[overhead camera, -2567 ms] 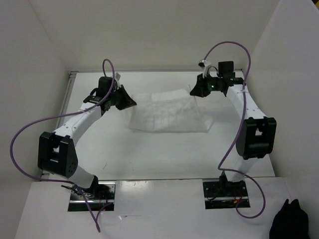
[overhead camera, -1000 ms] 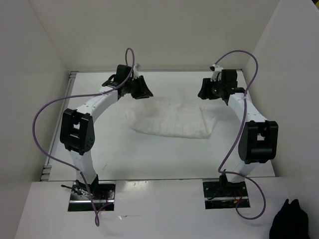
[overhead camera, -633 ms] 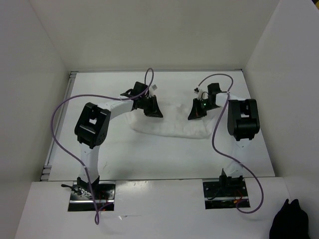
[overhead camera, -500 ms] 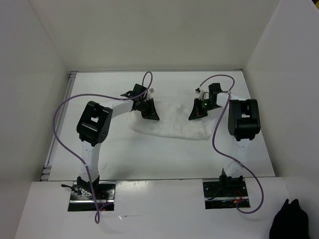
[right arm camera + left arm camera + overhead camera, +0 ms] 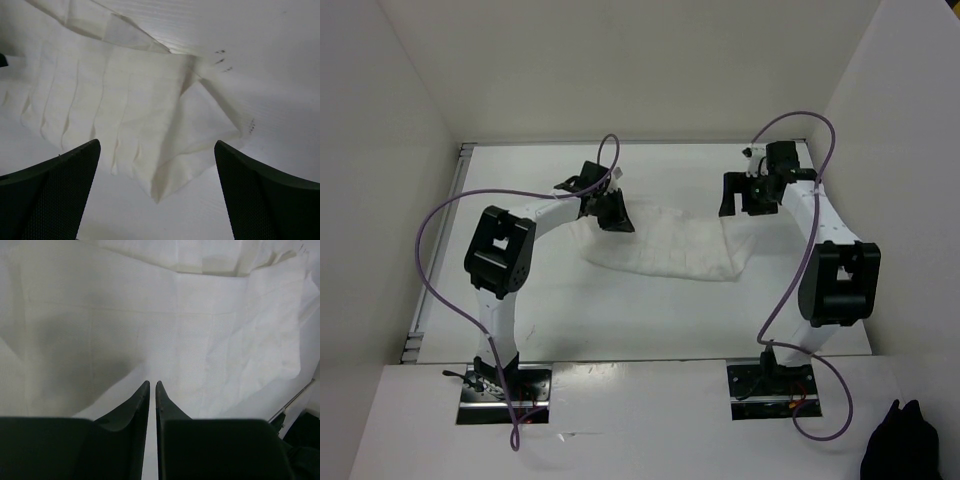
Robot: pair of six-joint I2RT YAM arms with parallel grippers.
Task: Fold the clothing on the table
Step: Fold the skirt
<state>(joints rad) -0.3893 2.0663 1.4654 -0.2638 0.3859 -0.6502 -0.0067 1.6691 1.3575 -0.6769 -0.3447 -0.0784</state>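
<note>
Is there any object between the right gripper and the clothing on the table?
Nothing visible stands between them. The right gripper hangs, jaws wide open, at the right end of the clothing.

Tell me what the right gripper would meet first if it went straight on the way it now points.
Probably the clothing, near its loose corner; nothing else lies before the right gripper, though depth is unclear.

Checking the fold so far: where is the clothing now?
In the top view the clothing lies on the table, toward its far edge, with the left gripper over the clothing's left part and the right gripper by its far right end.
</note>
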